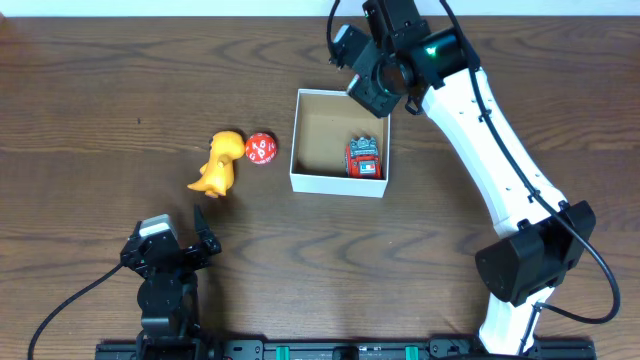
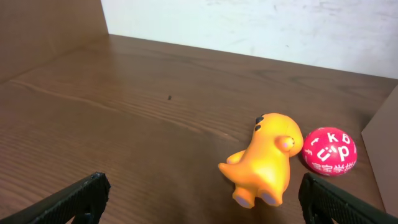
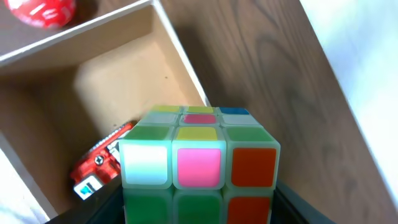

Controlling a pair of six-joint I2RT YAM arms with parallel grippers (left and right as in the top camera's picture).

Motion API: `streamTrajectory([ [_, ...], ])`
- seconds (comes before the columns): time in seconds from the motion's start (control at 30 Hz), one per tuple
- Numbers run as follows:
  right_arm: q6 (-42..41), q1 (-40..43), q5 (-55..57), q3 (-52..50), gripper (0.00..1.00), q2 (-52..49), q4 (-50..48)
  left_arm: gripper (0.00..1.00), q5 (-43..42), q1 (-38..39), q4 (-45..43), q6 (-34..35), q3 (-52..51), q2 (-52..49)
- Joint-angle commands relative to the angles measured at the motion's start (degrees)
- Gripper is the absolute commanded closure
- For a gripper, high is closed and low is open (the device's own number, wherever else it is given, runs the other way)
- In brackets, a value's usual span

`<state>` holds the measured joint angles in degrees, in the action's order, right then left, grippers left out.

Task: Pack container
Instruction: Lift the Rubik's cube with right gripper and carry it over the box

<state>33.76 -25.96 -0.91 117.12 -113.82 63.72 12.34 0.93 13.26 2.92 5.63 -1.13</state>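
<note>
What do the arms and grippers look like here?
The right arm has white links, black joints, a green light and a thin black cable; the right gripper is black. The left arm and left gripper are black, with a pale block on top.

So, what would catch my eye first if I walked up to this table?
The brightly coloured puzzle cube gripped in the right gripper, over the far right corner of the white cardboard box, stands out most. A red toy vehicle lies inside the box, and an orange dinosaur and a red lettered ball sit on the table left of it.
</note>
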Motion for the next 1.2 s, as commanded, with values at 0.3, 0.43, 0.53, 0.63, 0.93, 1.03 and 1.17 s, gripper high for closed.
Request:
streamTrajectory([
  [0.3,21.62,-0.20,-4.50,-8.28,0.47,0.74,-2.36,0.02,0.07,0.17,1.51,-0.55,-0.96,-0.02],
  [0.43,21.62,-0.20,-4.48,-11.52,0.48,0.24,-7.19,0.02,0.09,0.17,1.51,-0.55,-0.96,-0.02],
  [0.53,21.62,-0.22,-4.46,-14.25,0.48,0.24,-12.31,0.02,0.09,0.17,1.51,-0.55,-0.96,-0.02],
  [0.63,21.59,-0.20,-4.48,-16.02,0.48,0.24,-15.61,0.02,0.09,0.17,1.51,-0.55,-0.96,-0.02],
  [0.93,21.62,-0.02,-0.83,-20.65,0.48,0.24,-16.41,0.02,0.09,0.17,1.51,-0.55,-0.96,-0.02],
  [1.03,21.59,0.33,-0.85,-21.29,0.50,0.24,-16.63,0.02,0.09,0.17,1.51,-0.55,-0.96,-0.02],
  [1.17,21.59,0.96,-0.85,-21.29,0.52,0.24,-17.44,0.02,0.09,0.17,1.51,-0.55,-0.96,-0.02],
])
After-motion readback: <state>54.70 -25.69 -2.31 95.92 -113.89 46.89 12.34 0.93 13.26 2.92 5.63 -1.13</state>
